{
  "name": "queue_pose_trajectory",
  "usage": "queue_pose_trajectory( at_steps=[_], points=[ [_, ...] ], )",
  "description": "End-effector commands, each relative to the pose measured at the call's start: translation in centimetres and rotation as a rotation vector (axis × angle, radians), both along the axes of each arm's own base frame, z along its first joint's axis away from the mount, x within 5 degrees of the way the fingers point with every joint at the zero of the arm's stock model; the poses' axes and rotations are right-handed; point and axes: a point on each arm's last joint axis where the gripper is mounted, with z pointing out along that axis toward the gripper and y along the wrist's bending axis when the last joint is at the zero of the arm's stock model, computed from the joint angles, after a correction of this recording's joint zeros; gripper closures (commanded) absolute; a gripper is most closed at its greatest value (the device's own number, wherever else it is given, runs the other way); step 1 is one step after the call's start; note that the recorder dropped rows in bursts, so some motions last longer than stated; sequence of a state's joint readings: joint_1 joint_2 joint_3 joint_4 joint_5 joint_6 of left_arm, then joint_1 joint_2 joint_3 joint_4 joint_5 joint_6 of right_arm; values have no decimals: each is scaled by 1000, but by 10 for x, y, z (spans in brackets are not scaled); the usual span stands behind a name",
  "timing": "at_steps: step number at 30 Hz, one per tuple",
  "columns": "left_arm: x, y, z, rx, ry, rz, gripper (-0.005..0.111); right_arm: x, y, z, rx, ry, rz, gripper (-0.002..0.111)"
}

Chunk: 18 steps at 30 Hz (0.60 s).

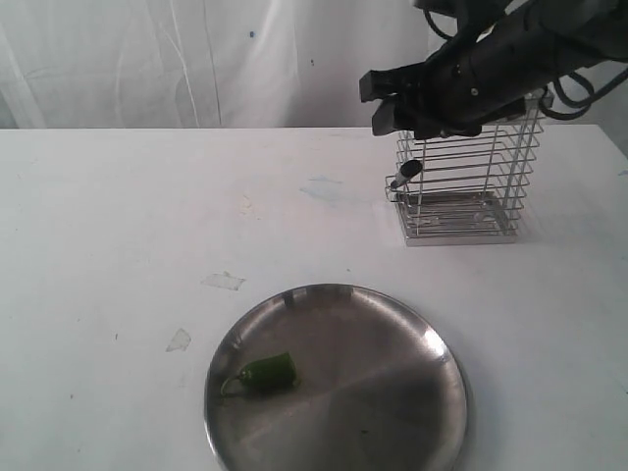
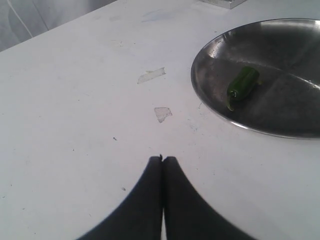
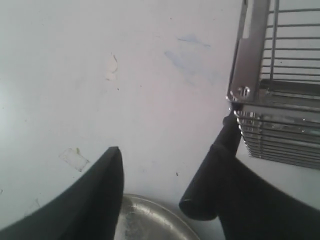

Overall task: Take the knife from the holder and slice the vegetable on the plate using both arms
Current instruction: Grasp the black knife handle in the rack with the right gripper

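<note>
The chrome wire holder (image 1: 469, 182) stands at the back right of the white table. The knife's black handle (image 1: 407, 174) leans out of the holder's left side; the blade is hidden. My right gripper (image 1: 385, 103) hovers just above that handle, open. In the right wrist view the knife handle (image 3: 210, 180) lies between the fingers, close against one finger (image 3: 265, 200), with the other finger (image 3: 102, 190) well apart. The green vegetable (image 1: 267, 372) lies whole on the left part of the steel plate (image 1: 392, 324). My left gripper (image 2: 162, 160) is shut and empty, beside the plate (image 2: 200, 95) and the vegetable (image 2: 242, 84).
Two scraps of clear tape (image 1: 224, 281) (image 1: 179, 340) lie on the table left of the plate. A faint bluish stain (image 1: 324, 188) marks the table left of the holder. A white curtain hangs behind the table. The left arm is outside the exterior view.
</note>
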<state>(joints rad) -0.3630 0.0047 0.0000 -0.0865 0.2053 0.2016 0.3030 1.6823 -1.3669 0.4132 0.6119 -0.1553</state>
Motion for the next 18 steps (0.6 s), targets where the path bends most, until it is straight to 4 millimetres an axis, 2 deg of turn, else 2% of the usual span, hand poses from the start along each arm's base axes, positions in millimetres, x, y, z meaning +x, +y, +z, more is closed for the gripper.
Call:
queue_pose_trajectory(
  at_steps=[1, 9, 14, 18],
  points=[
    [-1, 0, 0, -18, 8, 2, 106, -4, -2, 1, -52, 24, 15, 59],
    [0, 0, 0, -21, 7, 3, 106, -19, -6, 12, -61, 86, 17, 59],
    [0, 0, 0, -22, 6, 4, 106, -22, -7, 14, 61, 183, -146, 59],
    [0, 0, 0, -22, 6, 4, 106, -26, -4, 6, 135, 254, -251, 59]
  ],
)
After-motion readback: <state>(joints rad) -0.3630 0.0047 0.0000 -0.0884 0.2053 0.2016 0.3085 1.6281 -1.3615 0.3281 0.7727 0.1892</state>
